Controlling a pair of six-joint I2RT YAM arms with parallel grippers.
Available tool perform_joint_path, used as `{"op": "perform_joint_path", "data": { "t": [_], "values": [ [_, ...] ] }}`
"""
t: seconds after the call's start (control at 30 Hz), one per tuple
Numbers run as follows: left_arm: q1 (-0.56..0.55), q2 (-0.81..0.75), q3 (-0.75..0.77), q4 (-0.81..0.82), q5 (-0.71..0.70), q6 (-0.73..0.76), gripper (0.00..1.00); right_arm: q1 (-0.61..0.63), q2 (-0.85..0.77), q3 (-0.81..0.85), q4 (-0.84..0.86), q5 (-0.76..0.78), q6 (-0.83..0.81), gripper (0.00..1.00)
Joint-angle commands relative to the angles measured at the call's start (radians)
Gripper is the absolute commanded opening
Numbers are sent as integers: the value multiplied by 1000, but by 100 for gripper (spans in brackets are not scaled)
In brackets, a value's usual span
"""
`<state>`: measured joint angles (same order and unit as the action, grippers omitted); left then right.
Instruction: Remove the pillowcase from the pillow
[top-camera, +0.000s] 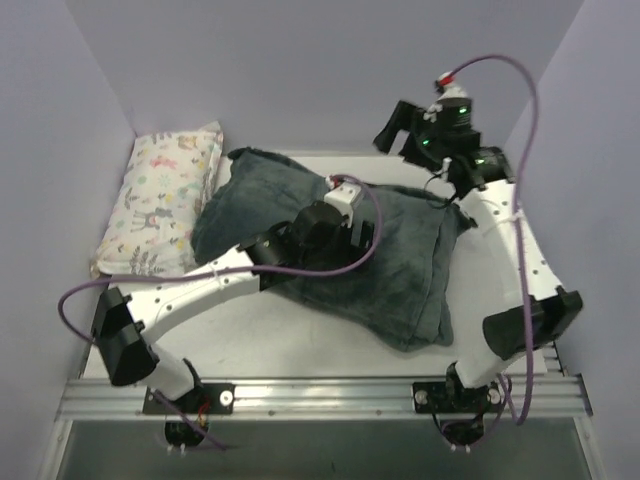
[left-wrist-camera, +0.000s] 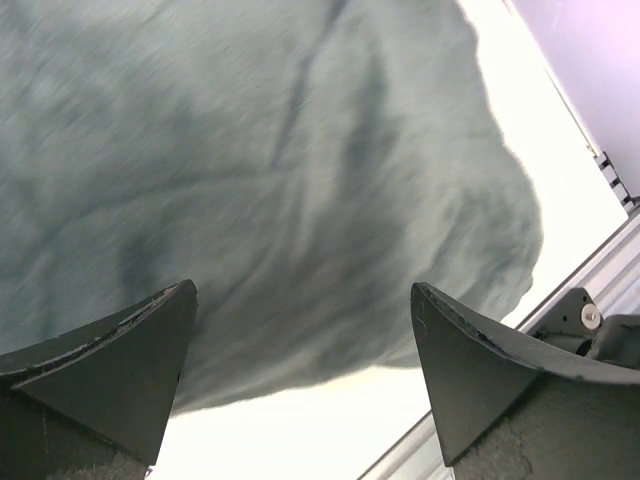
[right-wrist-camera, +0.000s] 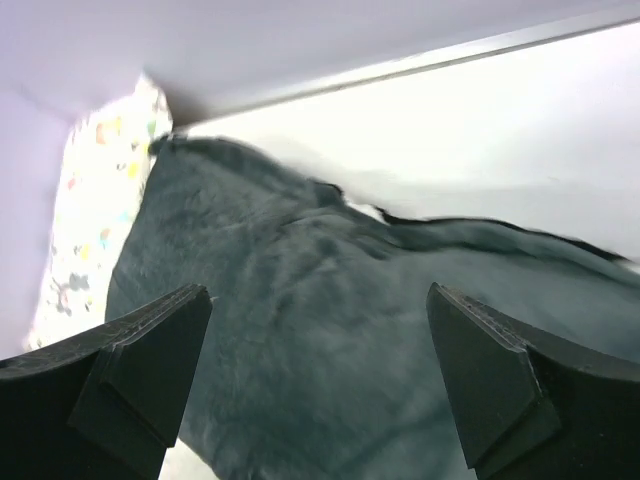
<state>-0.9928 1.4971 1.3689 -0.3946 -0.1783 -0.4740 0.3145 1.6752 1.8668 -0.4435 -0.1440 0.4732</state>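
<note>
Left pincer (left-wrist-camera: 300, 330) and right pincer (right-wrist-camera: 320, 340) are gaping wide above the pillowcase (top-camera: 400, 270), gripping nothing. Bare bench (top-camera: 270, 340) is showing along its lower-left edge.

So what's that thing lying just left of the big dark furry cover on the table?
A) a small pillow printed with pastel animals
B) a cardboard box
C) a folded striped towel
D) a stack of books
A: in the overhead view, a small white pillow covered in pastel animal prints lies lengthwise beside the left edge of the dark plush pillowcase.
</note>
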Motion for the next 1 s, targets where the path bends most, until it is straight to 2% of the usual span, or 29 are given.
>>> {"op": "perform_joint_path", "data": {
  "t": [0.0, 0.03, 0.2, 0.37, 0.53, 0.63, 0.77, 0.87, 0.9, 0.97],
  "values": [
    [-52, 60, 97, 79, -79, 44, 97, -100, -232, -177, -35, 87, 105, 95],
    [-59, 78, 111, 92, -85, 46, 96, -124, -280, -286, -31, 80, 116, 95],
    [-136, 217, 243, 102, -199, 72, 96, -282, -604, -564, -34, 61, 151, 97],
    [-225, 368, 410, 34, -367, 104, 96, -311, -805, -759, -70, 49, 176, 97],
    [-268, 538, 597, -59, -454, 138, 96, -376, -878, -850, -133, 98, 182, 98],
    [-283, 584, 622, -70, -471, 138, 96, -425, -881, -868, -156, 100, 185, 99],
    [-297, 621, 654, -111, -558, 135, 96, -431, -879, -885, -155, 77, 208, 99],
    [-297, 626, 653, -136, -607, 129, 89, -433, -870, -888, -155, 58, 209, 99],
    [-296, 623, 651, -142, -616, 124, 82, -433, -871, -890, -153, 54, 212, 99],
    [-294, 602, 632, -144, -651, 104, 74, -434, -874, -894, -150, 47, 211, 99]
  ]
}}
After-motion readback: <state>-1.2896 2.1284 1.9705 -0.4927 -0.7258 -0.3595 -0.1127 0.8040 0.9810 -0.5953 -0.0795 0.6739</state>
